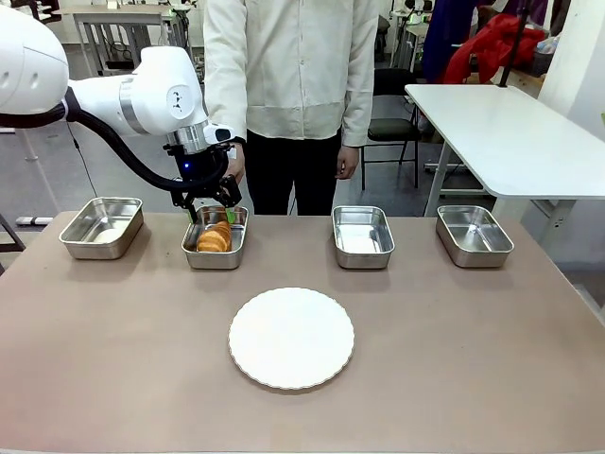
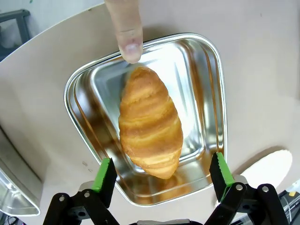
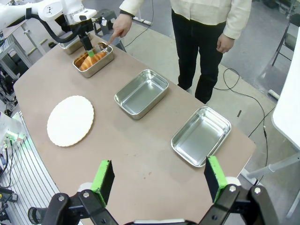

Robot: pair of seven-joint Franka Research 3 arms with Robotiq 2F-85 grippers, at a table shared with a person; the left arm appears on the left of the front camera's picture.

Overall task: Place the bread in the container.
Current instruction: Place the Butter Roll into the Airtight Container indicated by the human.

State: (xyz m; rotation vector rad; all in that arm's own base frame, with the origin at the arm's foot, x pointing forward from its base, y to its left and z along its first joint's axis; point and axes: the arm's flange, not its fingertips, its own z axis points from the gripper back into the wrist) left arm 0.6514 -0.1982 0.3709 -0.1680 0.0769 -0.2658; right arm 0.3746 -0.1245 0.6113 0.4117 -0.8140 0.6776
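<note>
The bread [image 1: 216, 236], a golden-brown croissant, lies lengthwise in the container [image 1: 216, 262], the second steel tray from the left. My left gripper [image 1: 213, 210] hangs just above it, open. In the left wrist view the bread [image 2: 150, 122] rests on the container [image 2: 218, 93] floor, between and beyond the green pads [image 2: 107, 174], touching neither. A person's finger [image 2: 129, 33] points down at the tray's far rim. My right gripper [image 3: 157, 168] stands open high over the table with nothing in it, and from there the bread [image 3: 91, 61] and my left gripper [image 3: 89, 49] show far off.
A round white plate [image 1: 291, 338] lies at the table's middle front. Three more steel trays stand in the row: far left [image 1: 101, 227], right of centre [image 1: 363, 236] and far right [image 1: 474, 235]. The person [image 1: 288, 66] stands behind the table; a white side table [image 1: 501, 123] is back right.
</note>
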